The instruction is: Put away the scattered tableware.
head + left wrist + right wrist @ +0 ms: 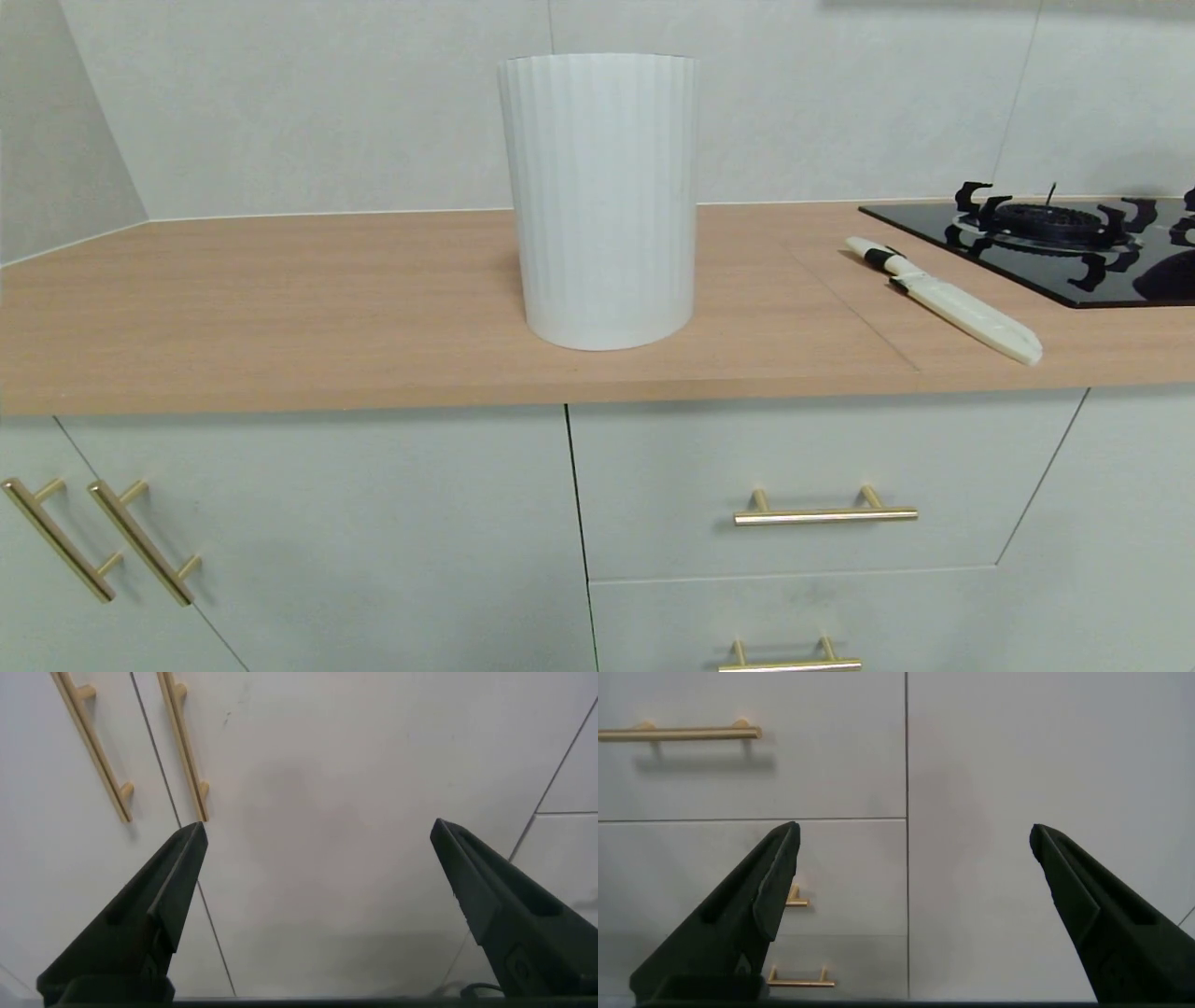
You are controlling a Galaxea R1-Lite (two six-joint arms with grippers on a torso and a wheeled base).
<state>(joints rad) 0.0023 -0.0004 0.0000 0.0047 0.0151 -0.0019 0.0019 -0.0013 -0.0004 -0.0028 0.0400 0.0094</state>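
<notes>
Worktop: a wooden counter (280, 308) runs the width of the kitchen unit against a pale tiled wall (280, 103).

Item 1: a tall white ribbed holder (602, 201) stands upright near the middle of the counter, set back a little from the front edge. Its inside is not visible from the head view, so what it holds cannot be stated.

Item 2: a cream-white knife (943, 299) lies flat on the counter to the robot's right of the holder, well apart from it. It rests on a diagonal, with one end toward the wall and the other toward the front edge. A black band marks it partway along. It looks to be sheathed, though that cannot be confirmed. It lies just beside the near corner of the black glass hob (1055, 247), without touching it.

Left gripper (318, 826): its dark fingers (154, 905) stand wide apart with nothing between them. It is below counter level and faces the white cabinet doors, where two brass door handles (185, 747) hang side by side.

Right gripper (914, 828): its fingers (752, 905) are likewise spread and bare. It faces the stacked drawer fronts, where a brass drawer handle (677, 734) runs level on the upper drawer and smaller ones sit on the drawers beneath.

Both grippers are well clear of the knife and the holder.
</notes>
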